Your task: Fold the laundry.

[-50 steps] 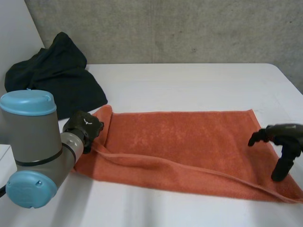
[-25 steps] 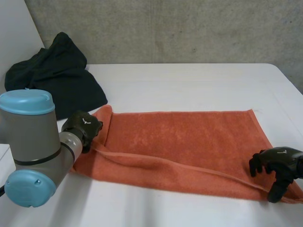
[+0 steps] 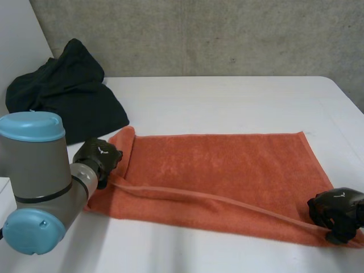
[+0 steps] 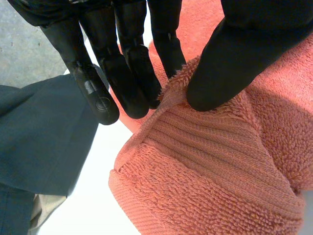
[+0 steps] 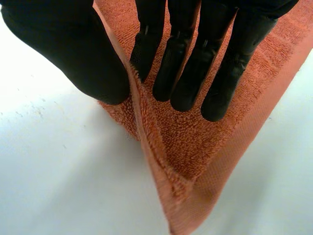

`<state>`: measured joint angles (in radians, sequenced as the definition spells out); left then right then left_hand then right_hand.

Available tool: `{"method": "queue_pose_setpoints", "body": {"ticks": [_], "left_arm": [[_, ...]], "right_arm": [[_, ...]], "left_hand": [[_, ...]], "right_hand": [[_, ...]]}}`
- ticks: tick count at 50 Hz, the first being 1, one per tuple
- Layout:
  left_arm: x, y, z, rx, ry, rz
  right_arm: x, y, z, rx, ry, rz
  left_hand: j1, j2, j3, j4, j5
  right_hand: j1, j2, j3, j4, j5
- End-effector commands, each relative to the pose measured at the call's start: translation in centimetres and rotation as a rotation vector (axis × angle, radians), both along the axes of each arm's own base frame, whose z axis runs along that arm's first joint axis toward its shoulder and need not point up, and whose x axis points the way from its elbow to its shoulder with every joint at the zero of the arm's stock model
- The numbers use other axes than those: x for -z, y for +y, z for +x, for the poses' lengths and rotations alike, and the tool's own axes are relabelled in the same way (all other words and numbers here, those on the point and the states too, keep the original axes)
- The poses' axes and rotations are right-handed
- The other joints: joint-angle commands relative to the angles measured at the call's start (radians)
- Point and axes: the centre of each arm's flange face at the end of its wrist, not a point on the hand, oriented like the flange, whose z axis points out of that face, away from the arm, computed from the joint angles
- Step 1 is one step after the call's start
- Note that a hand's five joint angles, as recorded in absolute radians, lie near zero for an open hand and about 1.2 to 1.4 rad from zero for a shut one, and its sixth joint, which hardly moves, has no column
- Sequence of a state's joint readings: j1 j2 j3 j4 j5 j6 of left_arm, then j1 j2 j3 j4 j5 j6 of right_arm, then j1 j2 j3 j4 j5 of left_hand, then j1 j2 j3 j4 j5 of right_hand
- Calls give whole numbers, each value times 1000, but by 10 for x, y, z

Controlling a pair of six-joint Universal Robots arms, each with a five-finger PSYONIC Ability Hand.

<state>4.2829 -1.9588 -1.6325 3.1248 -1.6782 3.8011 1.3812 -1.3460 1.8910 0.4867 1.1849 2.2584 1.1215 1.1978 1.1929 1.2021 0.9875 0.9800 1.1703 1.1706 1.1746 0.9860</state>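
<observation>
Orange towel [image 3: 227, 165], apparently in robot hands [image 4: 244, 49] [image 5: 181, 58]

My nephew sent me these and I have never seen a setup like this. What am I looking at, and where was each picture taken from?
It is a robot with two arms at a white table, each arm ending in a black hand. The wide picture comes from a camera behind and between the arms, looking down. The other two come from cameras on the wrists, looking along each palm. An orange towel lies spread on the table; a dark garment is heaped at the far left. The left hand pinches the towel's left end between thumb and fingers; the right hand pinches its near right corner likewise. A raised edge runs between them.
</observation>
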Motion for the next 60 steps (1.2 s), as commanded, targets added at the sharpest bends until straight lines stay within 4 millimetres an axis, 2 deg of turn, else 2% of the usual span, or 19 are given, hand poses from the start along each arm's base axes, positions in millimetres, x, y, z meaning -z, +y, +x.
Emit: {"method": "queue_pose_setpoints", "body": {"ticks": [1,8,12,16,20,23,24,28,29,31,33,36,39,47,49,50,51,54,60], "left_arm": [[3,7,3,11,-34,51],[-6,-17,-2,-5,-7,-8],[-16,-47,-14,-15,48,-114],[-42,-79,-28,-18,127,-289],[-80,-107,-41,-17,222,-508],[-128,-123,-48,-22,324,-727],[-150,-127,-49,-33,372,-829],[-199,-125,-49,-75,513,-1042],[-219,-120,-44,-89,568,-1105],[-241,-111,-36,-100,631,-1163],[-246,-104,-33,-98,667,-1163],[-231,-98,-31,-87,658,-1103],[-194,-91,-31,-85,602,-990],[-80,-65,-28,-31,430,-670],[-61,-59,-26,-26,401,-617],[-50,-56,-26,-24,384,-589],[-29,-52,-25,-21,349,-535],[4,-46,-24,-18,276,-454],[30,-26,-15,0,138,-339]], "right_arm": [[-19,-10,-5,-96,145,-134],[-35,-34,2,-166,214,-308],[-34,-63,24,-196,191,-445],[-49,-100,43,-156,125,-617],[-84,-147,55,-103,51,-881],[-116,-167,65,-92,3,-1067],[-138,-174,70,-84,-35,-1182],[-195,-185,74,-32,-129,-1482],[-219,-184,72,3,-177,-1599],[-231,-182,71,17,-203,-1652],[-245,-178,69,34,-252,-1711],[-239,-178,71,22,-279,-1677],[-213,-177,73,0,-275,-1591],[-99,-158,77,-90,-254,-1231],[-78,-152,78,-110,-252,-1167],[-56,-146,79,-125,-248,-1103],[-45,-144,80,-135,-245,-1069],[-14,-132,81,-166,-216,-966],[11,-107,66,-189,-100,-758]], "left_hand": [[275,198,203,194,234],[275,198,203,194,234],[275,198,203,194,234],[275,198,203,194,234],[275,198,203,194,234],[275,198,203,194,234],[275,198,203,194,234],[275,198,203,194,234],[275,198,203,194,234],[275,198,203,194,234],[275,198,203,194,234],[275,198,203,194,234],[275,198,203,194,234],[275,198,203,194,234],[275,198,203,194,234],[275,198,203,194,234],[275,198,203,194,234],[275,198,203,194,234],[275,198,203,194,234]], "right_hand": [[416,226,226,222,236],[416,226,226,222,236],[416,226,226,222,236],[416,226,226,222,236],[416,226,226,222,236],[416,226,226,222,236],[416,226,226,222,236],[416,226,226,222,236],[416,226,226,222,236],[416,226,226,222,236],[416,226,226,222,236],[416,226,226,222,236],[416,226,226,222,236],[416,226,226,222,236],[416,226,226,222,236],[416,226,226,222,236],[416,226,226,222,236],[416,226,226,222,236],[416,226,226,222,236]]}}
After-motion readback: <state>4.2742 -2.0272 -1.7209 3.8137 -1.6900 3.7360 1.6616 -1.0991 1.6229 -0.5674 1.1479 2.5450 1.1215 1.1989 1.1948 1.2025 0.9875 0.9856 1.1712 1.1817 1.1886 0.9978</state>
